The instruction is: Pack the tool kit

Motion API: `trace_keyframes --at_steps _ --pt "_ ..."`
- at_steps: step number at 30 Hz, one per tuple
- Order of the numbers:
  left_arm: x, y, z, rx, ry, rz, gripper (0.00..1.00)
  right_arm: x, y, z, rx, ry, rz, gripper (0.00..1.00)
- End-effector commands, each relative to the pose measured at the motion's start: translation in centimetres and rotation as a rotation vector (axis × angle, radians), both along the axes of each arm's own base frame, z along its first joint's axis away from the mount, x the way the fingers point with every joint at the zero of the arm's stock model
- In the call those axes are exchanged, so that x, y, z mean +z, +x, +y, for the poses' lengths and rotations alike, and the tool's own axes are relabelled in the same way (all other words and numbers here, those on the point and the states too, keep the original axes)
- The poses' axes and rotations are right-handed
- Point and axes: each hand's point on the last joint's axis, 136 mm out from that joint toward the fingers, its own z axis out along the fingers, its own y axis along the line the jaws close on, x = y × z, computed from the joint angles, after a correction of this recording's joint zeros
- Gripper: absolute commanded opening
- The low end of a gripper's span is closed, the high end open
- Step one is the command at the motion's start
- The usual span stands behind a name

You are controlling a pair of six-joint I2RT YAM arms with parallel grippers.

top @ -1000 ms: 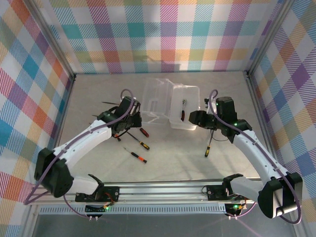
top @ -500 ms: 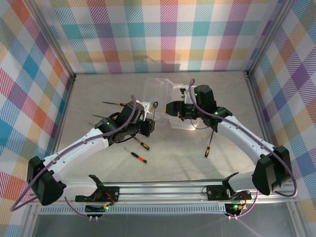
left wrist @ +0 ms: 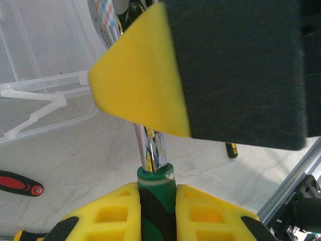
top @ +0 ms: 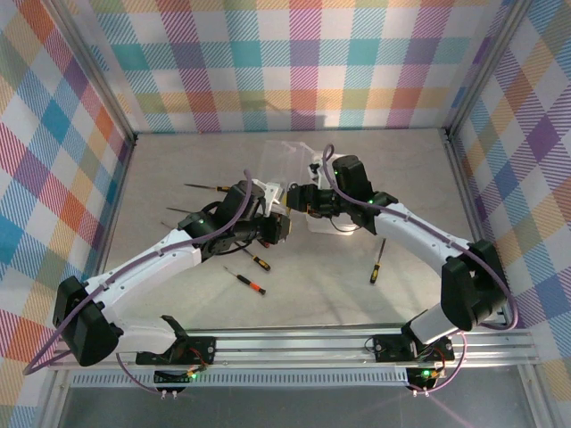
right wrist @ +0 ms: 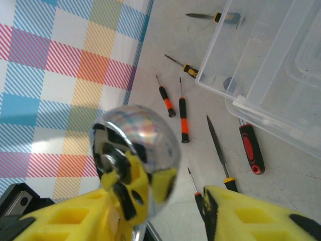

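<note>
While my left claw [left wrist: 156, 203] is pinched on the handle of the green tool [left wrist: 155, 178], its chrome head [right wrist: 138, 145] sits between the spread fingers of my right claw [right wrist: 170, 196]. It rests against one yellow pad with a gap to the other, as far as that close view lets me judge. The two claws meet mid-table, just near of the box [right wrist: 266, 65], which lies open toward the far side with its lid laid out to the left.

The risk I see is in the handover. That head is round and polished. If my right claw closes off-centre, the head may squirt out sideways. If my left lets go before the right has a real bite, the tool drops onto the table [top: 312, 285] — or onto the screwdrivers [top: 259, 260] scattered just near and left of us. A grip on the head alone would also leave the long handle free to swing, which could make it awkward to lay in the box.

My claws are nearly touching, too — one misjudged move could knock them together, or shove the light box and its lid out of place. Another screwdriver [top: 377, 261] lies apart on the right.
</note>
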Motion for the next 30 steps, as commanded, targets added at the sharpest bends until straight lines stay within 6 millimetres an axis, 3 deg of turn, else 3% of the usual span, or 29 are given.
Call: trace_keyframes --at_steps 1,6,8,10,12,15,21,24,30 --pt "2.3 0.1 -1.6 -0.033 -0.087 -0.052 0.0 1.3 0.7 1.2 0.012 0.046 -0.011 0.34" --pt "2.0 0.3 -1.5 -0.026 -0.075 -0.051 0.0 1.2 1.0 1.0 -0.017 0.04 -0.015 0.09" --pt "1.8 0.3 -1.4 -0.022 -0.068 -0.053 0.09 1.1 1.3 0.6 -0.042 0.016 -0.022 0.02" --pt "1.8 0.2 -1.3 -0.023 -0.069 -0.054 0.2 1.1 1.4 0.3 -0.056 0.001 -0.037 0.01" --pt "1.7 0.2 -1.1 -0.017 -0.062 -0.059 0.4 1.0 1.7 -0.2 -0.085 -0.018 -0.052 0.0" --pt "2.0 0.2 -0.6 -0.004 -0.068 -0.084 0.56 1.0 2.1 -0.8 -0.119 -0.042 -0.063 0.0" --pt "2.8 0.3 1.0 0.047 -0.056 -0.135 0.71 1.1 3.7 -2.9 -0.192 -0.085 -0.094 0.0" --pt "2.4 1.1 3.2 0.154 0.018 -0.156 0.76 0.9 5.1 -5.4 -0.249 -0.164 -0.126 0.01" --pt "0.4 2.1 9.0 0.414 0.179 -0.182 0.81 -0.8 7.9 -12.6 -0.405 -0.467 -0.167 0.02"
